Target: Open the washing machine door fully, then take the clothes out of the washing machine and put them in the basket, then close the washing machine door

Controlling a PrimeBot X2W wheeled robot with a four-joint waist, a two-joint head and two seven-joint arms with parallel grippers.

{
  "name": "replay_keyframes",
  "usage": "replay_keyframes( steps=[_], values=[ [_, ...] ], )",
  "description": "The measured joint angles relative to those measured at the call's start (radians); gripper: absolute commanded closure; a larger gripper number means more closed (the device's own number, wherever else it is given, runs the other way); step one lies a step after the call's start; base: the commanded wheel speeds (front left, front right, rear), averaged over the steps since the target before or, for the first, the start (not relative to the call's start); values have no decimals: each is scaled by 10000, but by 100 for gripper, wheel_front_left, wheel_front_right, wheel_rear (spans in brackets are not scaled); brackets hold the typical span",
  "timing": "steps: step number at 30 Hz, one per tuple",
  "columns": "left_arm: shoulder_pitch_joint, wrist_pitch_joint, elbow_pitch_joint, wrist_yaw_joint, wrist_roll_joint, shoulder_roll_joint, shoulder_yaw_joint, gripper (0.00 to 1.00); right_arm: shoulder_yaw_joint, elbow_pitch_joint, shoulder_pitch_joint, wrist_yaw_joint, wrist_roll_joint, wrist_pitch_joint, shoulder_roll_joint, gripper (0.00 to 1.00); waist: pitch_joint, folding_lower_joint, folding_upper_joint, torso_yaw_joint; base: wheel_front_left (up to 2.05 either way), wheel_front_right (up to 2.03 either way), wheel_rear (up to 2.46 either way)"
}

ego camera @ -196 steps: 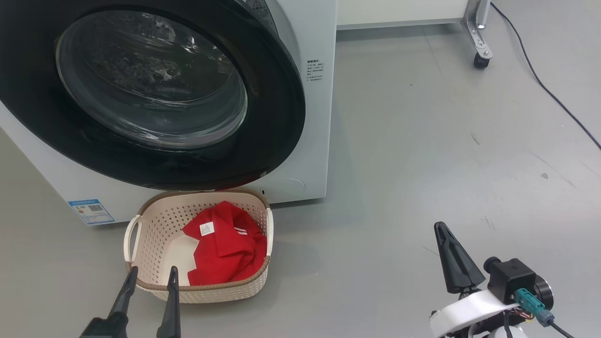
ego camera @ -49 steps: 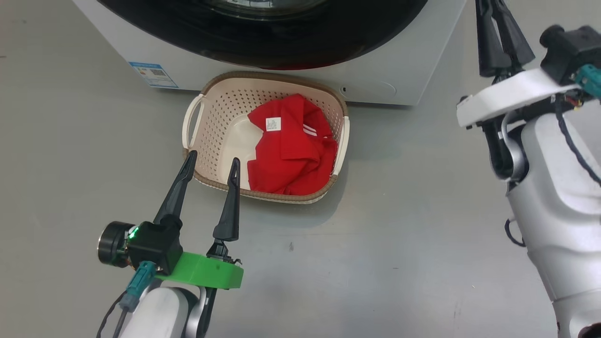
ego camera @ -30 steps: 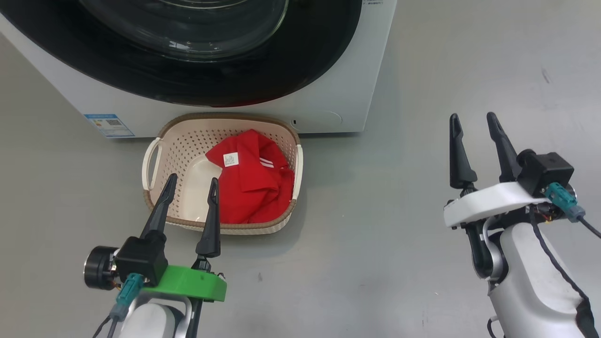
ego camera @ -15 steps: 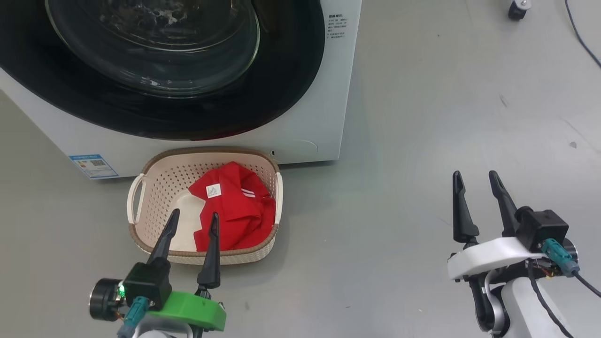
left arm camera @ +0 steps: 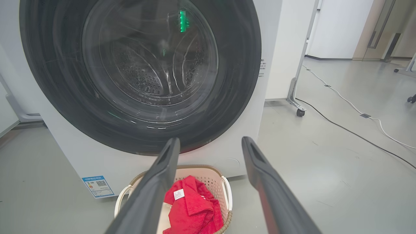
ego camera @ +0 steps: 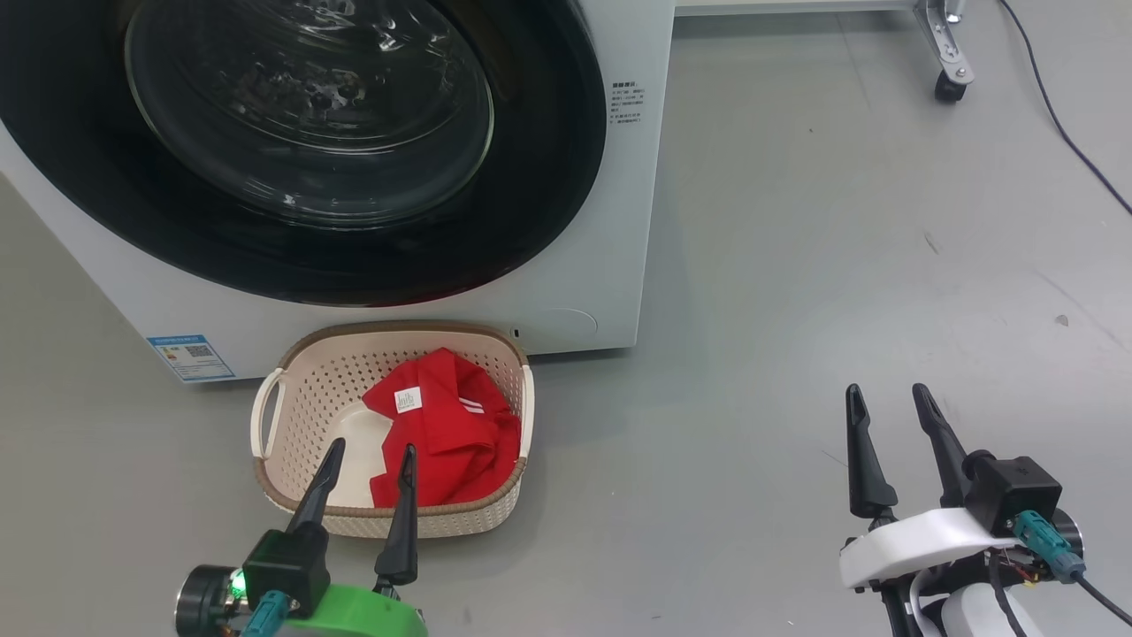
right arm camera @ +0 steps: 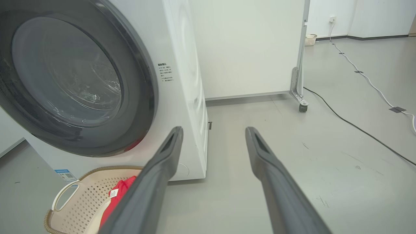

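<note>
The white washing machine (ego camera: pixel 619 265) stands at the upper left. Its washing machine door (ego camera: pixel 531 177), black-rimmed around clear glass, lies flat against the front. The cream basket (ego camera: pixel 301 372) sits on the floor right below the door, and the clothes (ego camera: pixel 451 433), red with a white tag, lie in its right half. My left gripper (ego camera: pixel 372 447) is open and empty, its fingertips over the basket's near rim. My right gripper (ego camera: pixel 885 389) is open and empty above bare floor, well right of the basket. In the left wrist view, my left gripper (left arm camera: pixel 210 140) frames the door (left arm camera: pixel 237 81) and the clothes (left arm camera: pixel 191 208).
A wheeled frame with a caster (ego camera: pixel 948 88) stands behind the machine at the right, and a black cable (ego camera: pixel 1061 133) runs over the grey floor there. A pale cable (right arm camera: pixel 373 86) crosses the floor farther off. Open floor lies right of the washer.
The head camera has tilted up, so more of the door shows and both grippers sit lower in the picture. The left stays open, and the right has opened. The basket and clothes lie as before.
</note>
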Motion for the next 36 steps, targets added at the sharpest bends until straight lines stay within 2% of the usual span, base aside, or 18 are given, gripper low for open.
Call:
replay_keyframes(
  steps=[36],
  values=[
    [164,0,-276,4,0,25,75,0,-102,-608,579,12,-272,0,169,0,-22,0,0,89,0,0,0]
  ],
)
